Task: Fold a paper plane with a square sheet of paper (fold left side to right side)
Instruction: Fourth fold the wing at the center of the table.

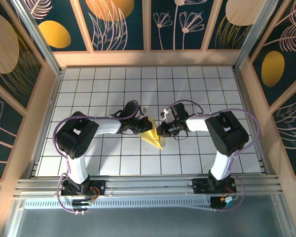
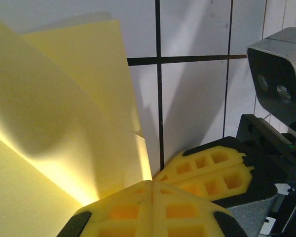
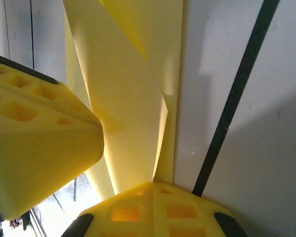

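Top view: folded yellow paper (image 1: 153, 136) sits mid-worktop (image 1: 187, 84), between left pincer (image 1: 141, 128) and right pincer (image 1: 159, 131). Left wrist: left one's clamped on the paper's edge (tips fully together). Right wrist: right one's pinching it too.

Paper (image 1: 153, 134) lay on table (image 1: 113, 94) near centre, between two grippers. Left gripper (image 1: 141, 127) sat at paper's left edge, right gripper (image 1: 162, 130) at its right edge, both touching paper, tips close together. Paper's point lay toward arm bases, wider end toward far wall. Part of paper stood raised off table beside left gripper.
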Available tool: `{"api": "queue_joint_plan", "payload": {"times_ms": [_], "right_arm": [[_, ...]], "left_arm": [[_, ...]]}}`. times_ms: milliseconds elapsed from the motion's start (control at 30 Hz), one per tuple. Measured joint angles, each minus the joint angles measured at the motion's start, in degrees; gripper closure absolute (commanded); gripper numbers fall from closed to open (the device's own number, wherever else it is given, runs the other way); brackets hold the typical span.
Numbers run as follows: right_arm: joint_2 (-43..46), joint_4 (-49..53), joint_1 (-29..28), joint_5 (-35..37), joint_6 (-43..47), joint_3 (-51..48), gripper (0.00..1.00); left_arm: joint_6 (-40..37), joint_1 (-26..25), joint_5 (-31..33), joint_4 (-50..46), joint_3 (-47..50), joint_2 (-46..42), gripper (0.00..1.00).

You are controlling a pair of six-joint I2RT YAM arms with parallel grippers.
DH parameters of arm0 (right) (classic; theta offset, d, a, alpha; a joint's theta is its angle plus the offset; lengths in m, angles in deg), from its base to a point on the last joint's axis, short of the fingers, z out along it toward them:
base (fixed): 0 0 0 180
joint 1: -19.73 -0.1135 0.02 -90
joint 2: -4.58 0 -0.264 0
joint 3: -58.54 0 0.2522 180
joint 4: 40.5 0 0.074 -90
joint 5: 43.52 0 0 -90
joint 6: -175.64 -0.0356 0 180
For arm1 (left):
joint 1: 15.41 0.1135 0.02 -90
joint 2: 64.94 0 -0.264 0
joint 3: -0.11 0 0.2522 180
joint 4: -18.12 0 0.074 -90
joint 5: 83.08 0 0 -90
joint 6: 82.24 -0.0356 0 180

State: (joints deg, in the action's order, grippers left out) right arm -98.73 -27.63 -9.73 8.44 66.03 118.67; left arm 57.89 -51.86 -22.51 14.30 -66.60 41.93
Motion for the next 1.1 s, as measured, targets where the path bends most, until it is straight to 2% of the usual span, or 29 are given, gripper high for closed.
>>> {"api": "queue_joint_plan", "payload": {"times_ms": [600, 933, 1100], "right_arm": [[-0.02, 1.36, -0.24, 0.63, 0.26, 0.68, 1.0], [-0.02, 1.75, -0.26, 0.66, 0.85, 0.87, 1.0], [0.07, 1.75, -0.26, 0.55, 0.83, 0.9, 0.97]], "left_arm": [[-0.83, 0.0, 5.95, -1.86, 0.2, 1.01, 0.98], [-0.81, 0.0, 6.12, -1.84, 0.17, 1.31, 1.0], [-0.76, 0.0, 6.16, -1.81, 0.22, 1.31, 1.0]]}}
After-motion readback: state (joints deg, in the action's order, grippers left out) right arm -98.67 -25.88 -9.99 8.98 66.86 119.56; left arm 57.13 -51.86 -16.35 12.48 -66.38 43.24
